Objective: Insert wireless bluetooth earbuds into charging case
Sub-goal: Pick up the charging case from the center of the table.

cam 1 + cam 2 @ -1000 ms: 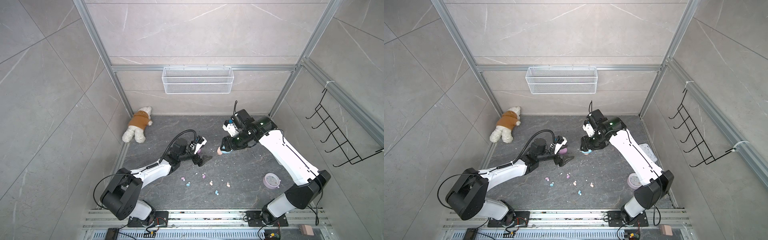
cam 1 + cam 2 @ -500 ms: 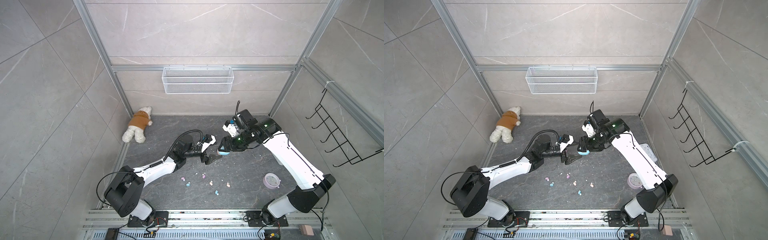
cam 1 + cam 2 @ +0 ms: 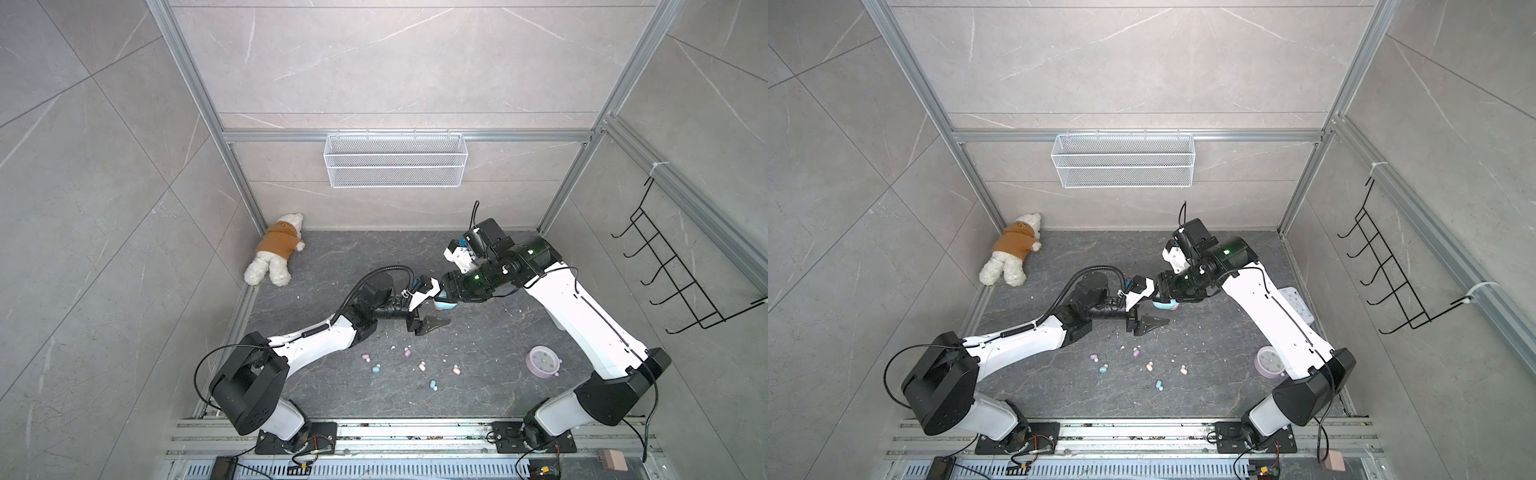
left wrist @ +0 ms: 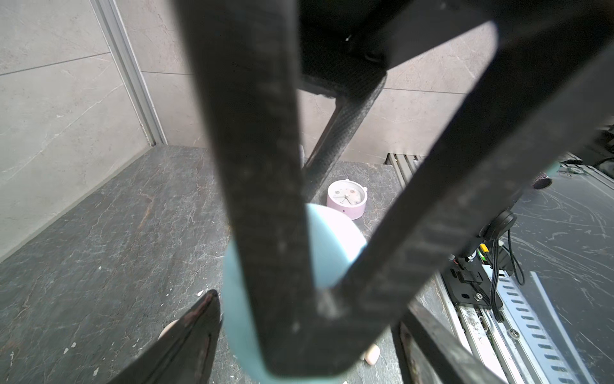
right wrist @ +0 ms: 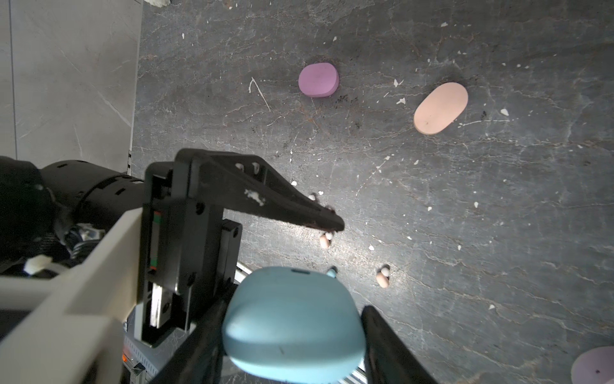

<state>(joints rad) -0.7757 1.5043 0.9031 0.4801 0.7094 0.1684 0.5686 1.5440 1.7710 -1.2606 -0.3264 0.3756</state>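
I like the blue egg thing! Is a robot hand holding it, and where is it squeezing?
Yes: the right gripper pinches the light blue case by its two opposite sides. The left gripper has its jaws open, gripping nothing.

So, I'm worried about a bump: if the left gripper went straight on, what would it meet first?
Probably the light blue case held by the right gripper, directly ahead of the left gripper; the exact gap is unclear.

Arms stretch toward each other, meeting mid-scene; right claw (image 3: 448, 297) clamps the blue case (image 5: 292, 325), left claw (image 3: 1156, 308) has its jaws apart just beside it.
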